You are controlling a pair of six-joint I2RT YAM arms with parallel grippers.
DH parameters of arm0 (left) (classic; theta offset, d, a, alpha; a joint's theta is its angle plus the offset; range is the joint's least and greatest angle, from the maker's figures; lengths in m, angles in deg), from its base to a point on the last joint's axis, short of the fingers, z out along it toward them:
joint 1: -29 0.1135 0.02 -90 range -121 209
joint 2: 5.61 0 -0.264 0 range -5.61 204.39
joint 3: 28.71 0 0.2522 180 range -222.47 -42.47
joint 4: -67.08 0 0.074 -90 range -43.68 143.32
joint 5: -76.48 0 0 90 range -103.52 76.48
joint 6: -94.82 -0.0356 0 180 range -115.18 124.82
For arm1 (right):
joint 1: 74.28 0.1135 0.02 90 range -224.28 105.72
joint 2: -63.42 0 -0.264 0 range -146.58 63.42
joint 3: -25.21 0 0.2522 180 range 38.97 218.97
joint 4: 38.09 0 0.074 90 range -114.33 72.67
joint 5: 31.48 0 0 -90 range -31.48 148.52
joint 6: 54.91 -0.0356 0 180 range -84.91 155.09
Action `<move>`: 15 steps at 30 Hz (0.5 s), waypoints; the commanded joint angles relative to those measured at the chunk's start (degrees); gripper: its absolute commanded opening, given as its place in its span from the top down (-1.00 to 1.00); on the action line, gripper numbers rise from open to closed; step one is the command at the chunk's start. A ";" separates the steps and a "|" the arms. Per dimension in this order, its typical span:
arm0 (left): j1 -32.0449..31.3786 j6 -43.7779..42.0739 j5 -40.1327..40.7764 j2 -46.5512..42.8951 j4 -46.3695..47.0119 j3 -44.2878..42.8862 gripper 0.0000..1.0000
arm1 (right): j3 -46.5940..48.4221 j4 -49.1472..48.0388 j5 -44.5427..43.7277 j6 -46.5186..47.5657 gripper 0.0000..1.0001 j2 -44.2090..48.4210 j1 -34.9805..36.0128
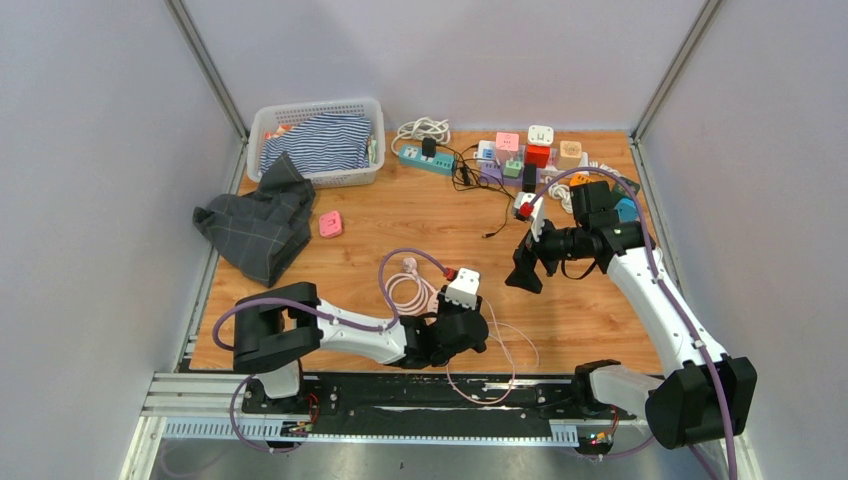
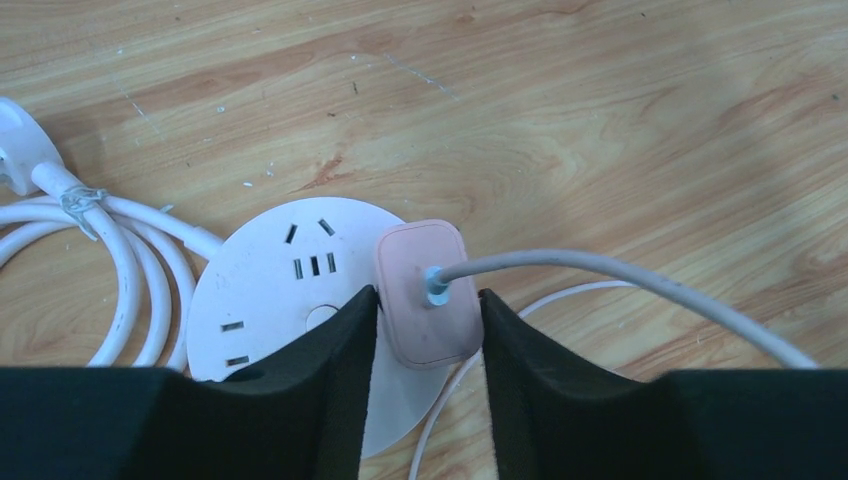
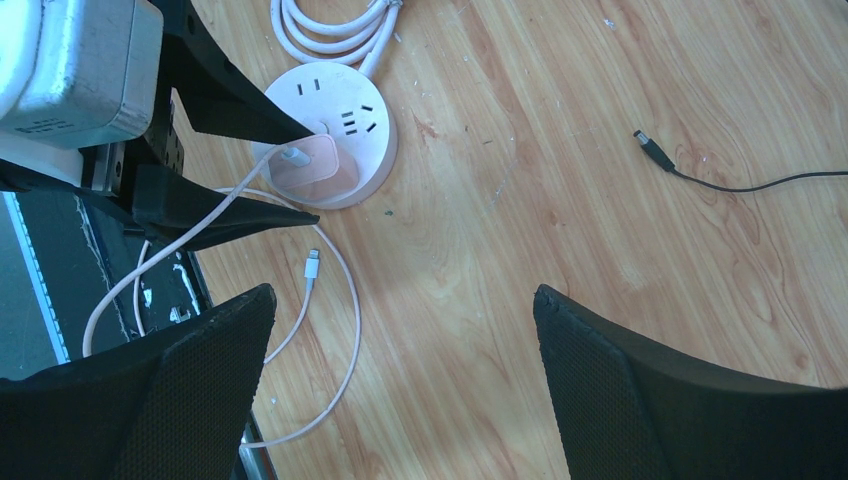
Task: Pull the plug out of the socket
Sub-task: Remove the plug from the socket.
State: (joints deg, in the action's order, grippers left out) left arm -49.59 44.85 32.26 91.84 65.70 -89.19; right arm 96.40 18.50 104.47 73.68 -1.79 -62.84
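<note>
Two black pads of the left pincer (image 2: 428, 297) stand at the flat sides of the pink plug (image 2: 440, 330) — still closing on it, as far as the wrist view shows. The plug is seated in the round white socket (image 2: 265, 290), near its rim, on the wooden table (image 2: 620, 110); a thin cable (image 2: 620, 272) leaves its top. Small, light and stiff, with smooth rounded plastic, the plug will likely slip unless held low on those flat sides — never by the soft cable. The socket looks light too and may lift with it. The right pincer (image 3: 400, 300) hangs wide open, well apart.
</note>
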 commanded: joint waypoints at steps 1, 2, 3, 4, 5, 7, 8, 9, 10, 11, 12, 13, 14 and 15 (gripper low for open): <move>-0.65 0.50 2.61 0.96 -1.70 -1.69 0.25 | -0.83 0.15 0.44 -0.09 -1.00 -0.35 -0.88; -0.61 0.24 2.45 1.03 -1.72 -1.78 0.33 | -0.94 0.15 0.52 -0.09 -1.00 -0.36 -0.89; -0.60 -0.29 2.16 1.11 -1.71 -1.94 0.43 | -0.94 0.15 0.58 -0.09 -1.00 -0.40 -0.90; -0.60 -0.73 1.83 1.20 -1.69 -2.09 0.52 | -0.93 0.15 0.62 -0.09 -1.00 -0.39 -0.90; -0.60 -1.35 1.33 1.31 -1.74 -2.21 0.58 | -0.97 0.15 0.67 -0.09 -1.00 -0.44 -0.90; -0.61 -3.05 -0.07 1.43 -1.65 -2.47 0.76 | -1.05 0.15 0.78 -0.09 -1.00 -0.51 -0.90; -0.60 -3.87 -0.60 1.40 -1.58 -2.50 0.83 | -1.01 0.15 0.84 -0.09 -1.00 -0.50 -0.87; -0.60 -4.74 -1.20 1.35 -1.61 -2.43 0.88 | -1.09 0.15 0.95 -0.16 -1.00 -0.59 -0.89; -0.60 -6.21 -2.11 1.15 -1.52 -2.41 0.91 | -1.12 0.15 1.10 -0.18 -1.00 -0.66 -0.85; -0.60 -8.22 -2.78 1.04 -1.44 -2.35 0.96 | -1.18 0.15 1.42 -0.18 -1.00 -0.78 -0.87; -0.60 -9.41 -3.48 0.78 -1.47 -2.21 0.99 | -1.25 0.15 1.79 -0.26 -1.00 -0.96 -0.89; -0.60 -11.04 -4.32 0.46 -1.40 -2.09 1.00 | -1.31 0.15 2.26 -0.33 -1.00 -1.20 -0.89; -0.60 -12.92 -5.77 0.15 -1.32 -1.91 1.00 | -1.38 0.15 2.89 -0.42 -1.00 -1.55 -0.88; -0.60 -14.50 -6.93 -0.23 -1.21 -1.77 1.00 | -1.51 0.08 3.48 -0.52 -1.00 -1.97 -0.89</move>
State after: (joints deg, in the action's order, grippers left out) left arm -49.59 37.62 30.05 92.28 64.45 -90.50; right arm 95.99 18.47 105.02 73.68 -2.40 -62.84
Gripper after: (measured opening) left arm 0.337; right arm 0.999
